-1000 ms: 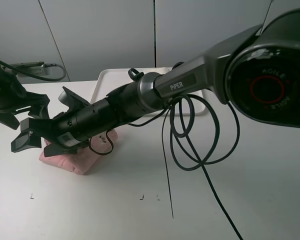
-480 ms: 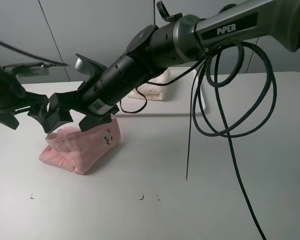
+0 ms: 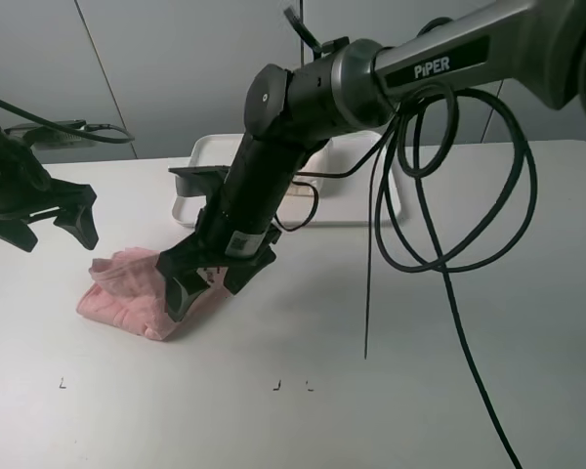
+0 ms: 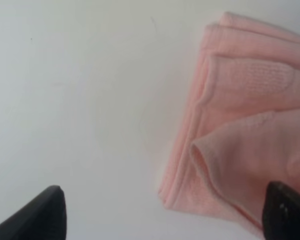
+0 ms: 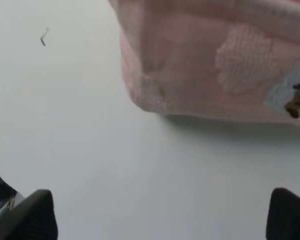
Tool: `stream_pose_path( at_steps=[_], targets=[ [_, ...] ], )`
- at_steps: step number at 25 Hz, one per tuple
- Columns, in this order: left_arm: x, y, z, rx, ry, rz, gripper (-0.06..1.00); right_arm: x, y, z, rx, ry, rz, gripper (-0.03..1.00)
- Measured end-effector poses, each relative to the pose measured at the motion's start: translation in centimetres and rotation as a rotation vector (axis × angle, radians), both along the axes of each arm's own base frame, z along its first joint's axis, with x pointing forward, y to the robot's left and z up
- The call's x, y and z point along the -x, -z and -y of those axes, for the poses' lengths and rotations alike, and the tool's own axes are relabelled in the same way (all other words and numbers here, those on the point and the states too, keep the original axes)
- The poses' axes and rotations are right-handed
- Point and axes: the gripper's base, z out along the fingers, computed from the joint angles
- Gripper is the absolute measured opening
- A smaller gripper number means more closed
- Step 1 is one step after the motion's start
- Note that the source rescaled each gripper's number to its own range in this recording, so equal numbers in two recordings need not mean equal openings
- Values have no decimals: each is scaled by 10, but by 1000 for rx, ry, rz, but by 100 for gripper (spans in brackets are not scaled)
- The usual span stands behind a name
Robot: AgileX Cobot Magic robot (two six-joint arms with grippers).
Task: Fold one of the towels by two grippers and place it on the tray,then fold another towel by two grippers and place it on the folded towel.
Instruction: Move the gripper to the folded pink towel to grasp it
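Note:
The pale pink towel point(image 3: 127, 293) lies folded in a bunched heap on the white table, left of centre. My right gripper point(image 3: 210, 285) points down at its right front edge, open, with both fingers clear of the cloth; nothing is held. In the right wrist view the pink towel point(image 5: 205, 65) and its small white patch point(image 5: 245, 57) lie beyond the open right gripper point(image 5: 160, 215). My left gripper point(image 3: 57, 233) hovers open just left of and behind the towel. The left wrist view shows the pink towel's folded layers point(image 4: 240, 125) ahead of the left gripper point(image 4: 165, 215). The white tray point(image 3: 200, 156) stands behind; my right arm hides the cream-white towel.
Black cables point(image 3: 439, 215) loop down from the right arm over the table's middle right. Small dark marks point(image 3: 276, 386) sit near the table's front edge. A grey wall runs behind the tray.
My right arm swung from above the towel's left side across and down, so its gripper now stands at the towel's right front edge, with wider jaws. The left gripper barely moved.

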Motion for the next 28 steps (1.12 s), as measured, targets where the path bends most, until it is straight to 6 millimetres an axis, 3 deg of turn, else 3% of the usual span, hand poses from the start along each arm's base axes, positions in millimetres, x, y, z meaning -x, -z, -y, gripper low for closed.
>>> stream_pose_path(
  at_steps=[8, 13, 21, 28],
  targets=[
    [0, 0, 0, 0, 0, 0, 100, 1, 22, -6, 38, 13, 33, 90],
    [0, 0, 0, -2, 2, 0, 100, -2, 21, -14, -48, 34, 62, 90],
    [0, 0, 0, -5, 4, 0, 100, 14, 26, -37, -110, -60, 186, 90],
    [0, 0, -1, -8, 6, 0, 100, 11, 20, -47, -200, -17, 235, 90]
  ],
)
